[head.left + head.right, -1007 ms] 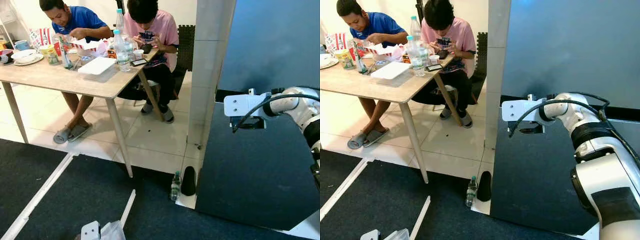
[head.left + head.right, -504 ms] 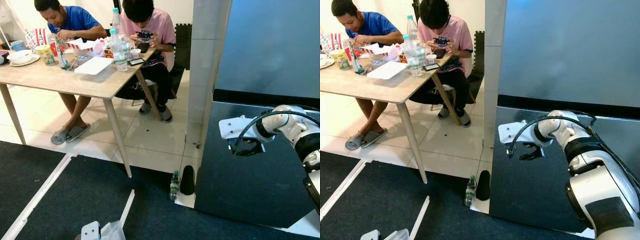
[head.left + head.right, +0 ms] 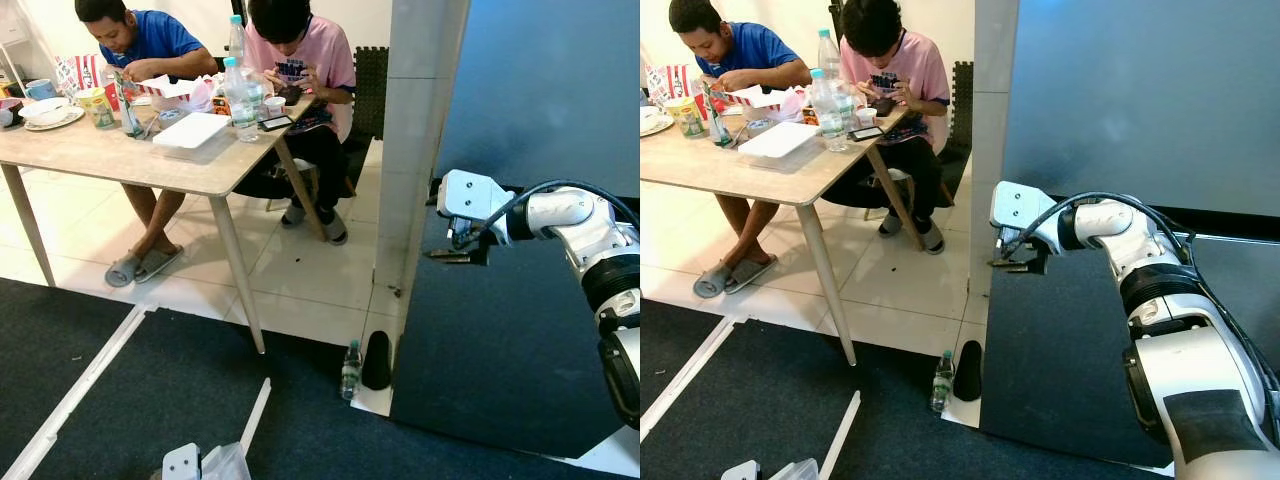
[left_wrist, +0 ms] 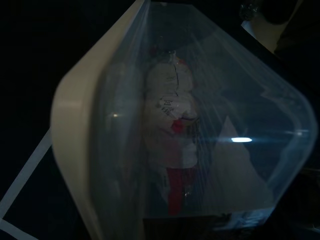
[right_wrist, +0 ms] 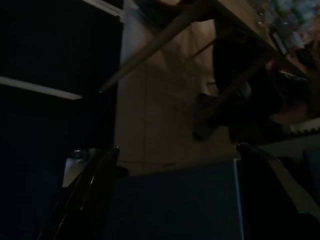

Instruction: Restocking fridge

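Observation:
The fridge stands on the right, a dark upper door [image 3: 540,90] above a dark lower door [image 3: 500,340] with a black seam between them. My right gripper [image 3: 447,255] is at the fridge's left edge, level with that seam. Its two black fingers [image 5: 90,185] are spread open, and the top of the lower door [image 5: 175,200] lies between them. In the left wrist view a clear plastic tub [image 4: 200,125] with a cream rim holds a white and red pack [image 4: 172,130]. The tub and my left arm's white wrist [image 3: 180,462] are low in front of me.
A white tiled pillar [image 3: 415,130] adjoins the fridge's left side. A small water bottle [image 3: 350,370] and a black object [image 3: 376,360] stand on the floor at its foot. Two people sit at a wooden table [image 3: 120,155] laden with bottles and dishes, back left. Dark carpet [image 3: 150,390] lies before me.
My right gripper has risen from in front of the lower door and moved left to the fridge's left edge at the seam. The camera has shifted slightly.

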{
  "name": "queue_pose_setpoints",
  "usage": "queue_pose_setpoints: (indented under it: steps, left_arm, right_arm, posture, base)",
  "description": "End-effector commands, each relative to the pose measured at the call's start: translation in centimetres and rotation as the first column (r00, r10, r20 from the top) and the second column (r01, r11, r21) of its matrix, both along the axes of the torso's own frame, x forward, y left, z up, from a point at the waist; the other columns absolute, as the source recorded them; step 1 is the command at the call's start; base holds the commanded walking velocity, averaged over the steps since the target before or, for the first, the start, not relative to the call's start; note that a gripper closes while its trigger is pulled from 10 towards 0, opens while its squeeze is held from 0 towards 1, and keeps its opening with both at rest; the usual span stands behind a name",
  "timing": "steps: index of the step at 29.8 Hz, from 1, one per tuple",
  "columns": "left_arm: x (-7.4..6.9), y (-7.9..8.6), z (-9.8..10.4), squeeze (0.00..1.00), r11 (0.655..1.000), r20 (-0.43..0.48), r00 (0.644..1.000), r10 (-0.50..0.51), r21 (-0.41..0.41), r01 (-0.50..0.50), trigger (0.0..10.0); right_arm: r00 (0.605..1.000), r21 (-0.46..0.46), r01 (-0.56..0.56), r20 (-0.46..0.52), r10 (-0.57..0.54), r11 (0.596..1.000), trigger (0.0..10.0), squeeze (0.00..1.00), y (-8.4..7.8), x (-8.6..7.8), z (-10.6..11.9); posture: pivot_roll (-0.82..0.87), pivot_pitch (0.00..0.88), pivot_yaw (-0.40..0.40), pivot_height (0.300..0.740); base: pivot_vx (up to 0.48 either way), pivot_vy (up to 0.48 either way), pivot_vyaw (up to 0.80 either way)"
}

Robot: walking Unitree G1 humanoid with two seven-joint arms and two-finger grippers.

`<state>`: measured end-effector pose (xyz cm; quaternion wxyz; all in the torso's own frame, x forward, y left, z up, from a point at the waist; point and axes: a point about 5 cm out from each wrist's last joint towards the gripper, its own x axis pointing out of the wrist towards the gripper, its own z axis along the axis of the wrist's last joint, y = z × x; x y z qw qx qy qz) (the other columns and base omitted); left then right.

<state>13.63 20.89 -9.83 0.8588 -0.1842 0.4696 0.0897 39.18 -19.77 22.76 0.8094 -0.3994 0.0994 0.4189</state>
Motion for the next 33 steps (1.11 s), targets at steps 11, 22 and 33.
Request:
queue_pose_setpoints:
  steps: [11, 22, 33]
  left_arm:
    - [-0.4, -0.9, -0.3, 0.00, 1.000, -0.017, 1.000, -0.010, -0.028, 0.009, 10.0]
    - [-0.5, -0.9, -0.3, 0.00, 1.000, -0.018, 1.000, -0.007, -0.030, 0.006, 10.0]
    - [-0.5, -0.9, -0.3, 0.00, 1.000, -0.021, 1.000, -0.010, -0.028, 0.010, 10.0]
  right_arm:
    - [0.959, -0.110, 0.284, 0.060, -0.279, 0.953, 10.0, 0.00, -1.7, 0.9, -1.5]
    - [0.970, -0.373, 0.211, -0.037, -0.242, 0.903, 10.0, 0.00, -3.0, -0.1, -3.8]
    - [0.969, -0.556, 0.054, -0.173, -0.179, 0.830, 10.0, 0.00, -3.9, -1.1, -4.6]
  posture:
    - [0.01, 0.000, 0.021, 0.740]
    - [0.01, 0.000, 0.019, 0.740]
    - [0.01, 0.000, 0.020, 0.740]
  base:
    - [0.000, 0.000, 0.00]
    - [0.000, 0.000, 0.00]
    - [0.000, 0.000, 0.00]
